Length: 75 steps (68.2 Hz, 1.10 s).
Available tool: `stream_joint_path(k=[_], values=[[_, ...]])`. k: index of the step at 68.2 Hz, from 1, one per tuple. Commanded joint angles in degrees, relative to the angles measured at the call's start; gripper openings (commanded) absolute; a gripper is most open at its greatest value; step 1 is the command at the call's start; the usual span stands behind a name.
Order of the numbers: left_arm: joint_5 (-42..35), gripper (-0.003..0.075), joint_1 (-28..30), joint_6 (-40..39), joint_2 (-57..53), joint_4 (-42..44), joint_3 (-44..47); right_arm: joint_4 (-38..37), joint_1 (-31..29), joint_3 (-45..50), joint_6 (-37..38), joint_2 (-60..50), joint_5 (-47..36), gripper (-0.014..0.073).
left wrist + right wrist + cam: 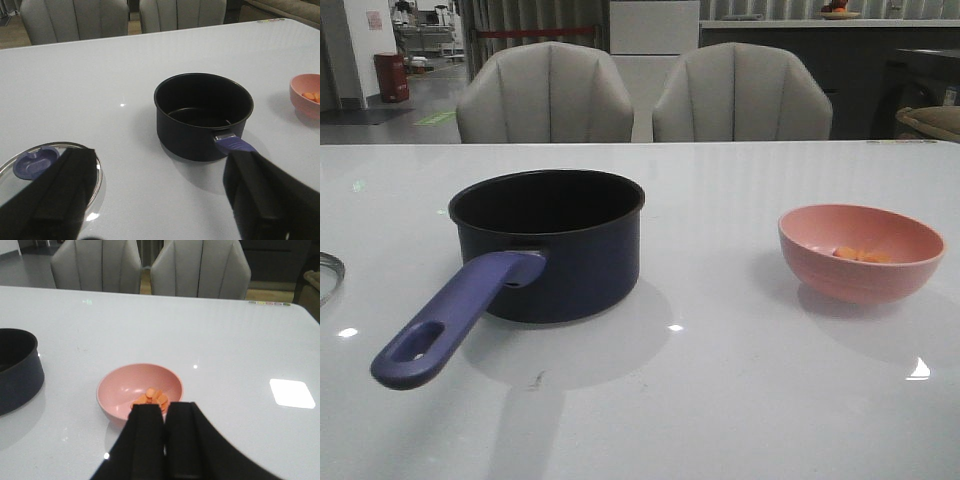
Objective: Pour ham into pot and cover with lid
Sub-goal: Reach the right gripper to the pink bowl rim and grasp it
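Observation:
The dark navy pot (548,245) stands left of the table's middle, its blue-purple handle (450,320) pointing to the front left. Its inside looks empty (202,107). Small orange ham chunks (860,254) lie in a pink bowl (860,270) at the right. Only the rim of the glass lid (328,272) shows at the left edge; in the left wrist view the lid (42,157) lies flat with its blue-purple knob up. My left gripper (161,165) hangs open above the table between lid and pot. My right gripper (165,407) is shut and empty, just short of the bowl (125,390).
Two grey chairs (640,95) stand behind the white table (720,400). The table's far edge (720,142) runs along them. Neither arm shows in the front view.

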Motion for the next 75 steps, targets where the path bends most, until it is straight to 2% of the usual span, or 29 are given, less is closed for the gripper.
stream_joint_path(k=[1,15,26,33,42,56,75], values=[[-4.8,0.0552,0.2,-0.1,0.5,-0.5,-1.6,1.1,-0.2,-2.2,-0.3,3.7,-6.8,0.0148],[-4.8,0.0553,0.2,-0.1,0.5,-0.5,-1.6,2.9,-0.2,-8.6,-0.3,14.9,-2.0,0.0182],[-4.8,0.0553,0.2,-0.1,0.5,-0.5,-1.5,5.0,-0.2,-19.0,-0.2,29.6,5.7,0.0396],[-4.0,0.0553,0.2,-0.1,0.5,-0.5,-1.5,5.3,-0.2,-24.1,-0.2,38.4,7.4,0.0463],[-3.5,0.0553,0.2,-0.1,0.5,-0.5,-1.5,5.6,-1.5,-32.1,-0.2,48.2,10.1,0.0468],[-3.5,0.0553,0.2,-0.1,0.5,-0.5,-1.5,6.4,-6.8,-41.7,-0.2,62.8,16.2,0.0468],[-3.5,0.0553,0.2,-0.1,0.5,-0.5,-1.5,7.0,-7.1,-50.6,-1.6,79.1,18.8,0.0466]])
